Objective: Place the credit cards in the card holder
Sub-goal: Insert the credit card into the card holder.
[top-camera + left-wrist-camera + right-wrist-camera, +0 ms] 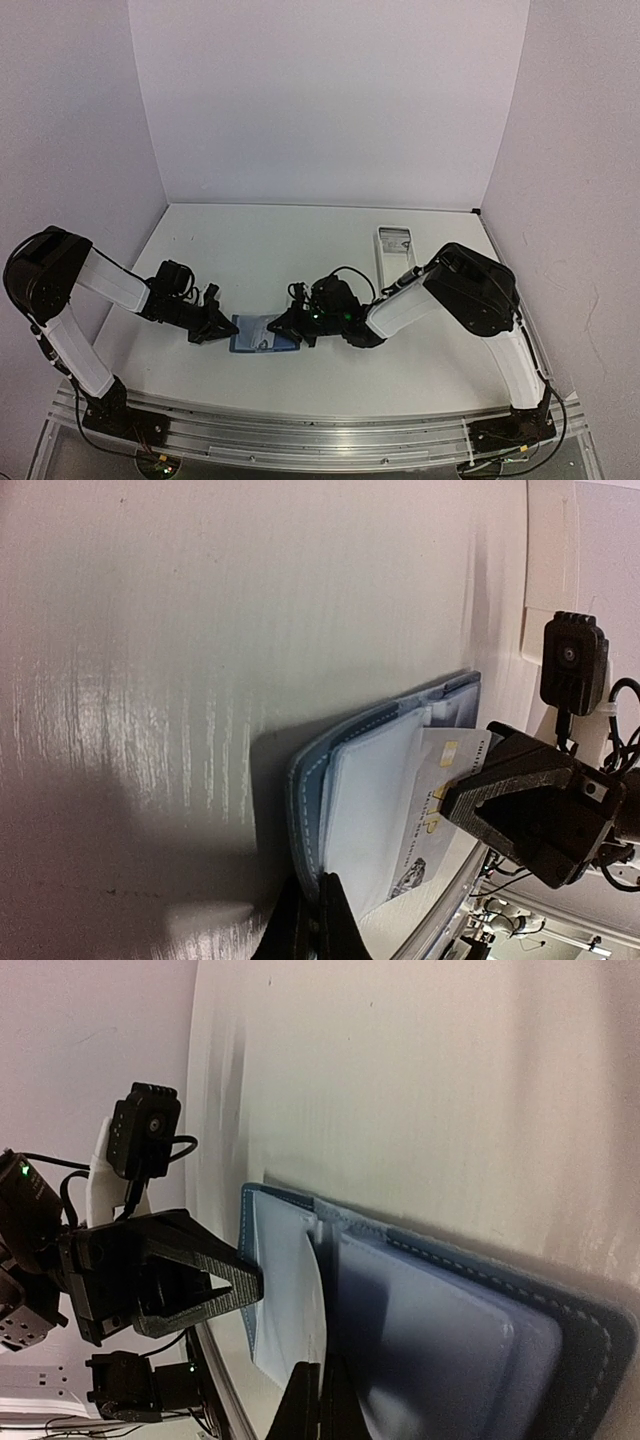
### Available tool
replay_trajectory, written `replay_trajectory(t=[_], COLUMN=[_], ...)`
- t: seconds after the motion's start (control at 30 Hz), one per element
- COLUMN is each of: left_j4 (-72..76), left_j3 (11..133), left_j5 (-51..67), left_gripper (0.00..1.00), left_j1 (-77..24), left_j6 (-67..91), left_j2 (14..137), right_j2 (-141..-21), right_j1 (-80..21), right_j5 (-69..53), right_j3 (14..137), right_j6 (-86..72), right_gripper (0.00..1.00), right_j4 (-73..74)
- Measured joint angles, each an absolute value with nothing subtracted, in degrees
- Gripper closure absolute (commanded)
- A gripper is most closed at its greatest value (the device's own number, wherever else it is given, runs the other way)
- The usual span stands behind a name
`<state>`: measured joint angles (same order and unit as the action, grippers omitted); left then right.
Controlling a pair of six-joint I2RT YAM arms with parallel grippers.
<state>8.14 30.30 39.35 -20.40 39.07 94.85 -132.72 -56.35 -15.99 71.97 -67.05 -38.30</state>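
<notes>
Left gripper (pixel 228 328): one, closed tight, pinching the card holder's left edge.
Card holder (pixel 258 338): one, blue, lying open.
Credit card (pixel 425 820): one, partly inside the card holder.
Right gripper (pixel 292 325): one, clamped on that card, over the card holder's middle.
White tray (pixel 393 250): one, well right of the card holder.

You are getting no text that can be read. The one printed thing close enough to try is the credit card (pixel 428 825) at the lower right of the left wrist view, lying against the card holder (pixel 370 810). It is showing a gold chip square near its upper end, a line of small dark lettering along its face and a dark emblem toward its lower end, all blurred. In the top view, right of centre, the white tray (pixel 381 255) is carrying a dark mark, too small to read.
</notes>
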Motion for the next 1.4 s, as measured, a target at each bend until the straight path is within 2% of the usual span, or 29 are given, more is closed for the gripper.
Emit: replay_trajectory(t=[0.17, 0.37, 0.5, 0.73, 0.8, 0.9, 1.03, 1.1, 1.17, 1.3, 1.4], left_j4=[8.2, 8.2, 8.2, 8.1, 8.1, 8.1, 8.1, 8.1, 8.1, 8.1, 8.1], left_j3=[30.3, 30.3, 30.3, 30.3, 30.3, 30.3, 30.3, 30.3, 30.3, 30.3, 30.3], left_j5=[39.5, 39.6, 39.8, 39.8, 39.8, 39.8, 39.8, 39.8, 39.8, 39.7, 39.7], left_gripper=[1.00, 1.00, 1.00, 1.00, 1.00, 1.00, 1.00, 1.00, 1.00, 1.00, 1.00], left_j1=[-20.4, -20.0, -19.9, -19.9, -20.1, -20.2, -20.2, -20.2, -20.3, -20.3, -20.3], left_j6=[38.9, 38.5, 38.3, 37.7, 37.6, 37.5, 37.5, 37.5, 37.5, 37.5, 37.5], left_j2=[94.8, 94.8, 94.8, 94.8, 94.8, 94.8, 94.8, 94.8, 94.8, 94.8, 94.8], right_j2=[-134.9, -136.8, -136.9, -135.4, -134.6, -134.5, -134.3, -133.7, -132.6, -130.8, -130.6], right_j1=[-56.2, -56.2, -56.9, -59.8, -60.4, -61.3, -61.7, -61.6, -61.6, -61.4, -61.4], right_j5=[-18.4, -19.4, -18.0, -8.5, -6.3, -3.8, -0.2, 1.5, 2.6, 3.0, 3.9], right_j3=[76.5, 82.1, 88.6, 95.5, 96.2, 99.1, 101.8, 101.8, 101.2, 99.4, 98.6], right_j6=[-66.5, -65.6, -61.8, -53.8, -51.5, -48.5, -46.6, -46.8, -47.7, -50.7, -52.0], right_gripper=[0.98, 0.77, 0.57, 0.39, 0.30, 0.27, 0.28, 0.33, 0.47, 0.85, 0.97], right_j4=[-35.5, -29.7, -20.3, -3.9, -0.3, 5.1, 10.4, 12.6, 14.2, 15.4, 16.3])
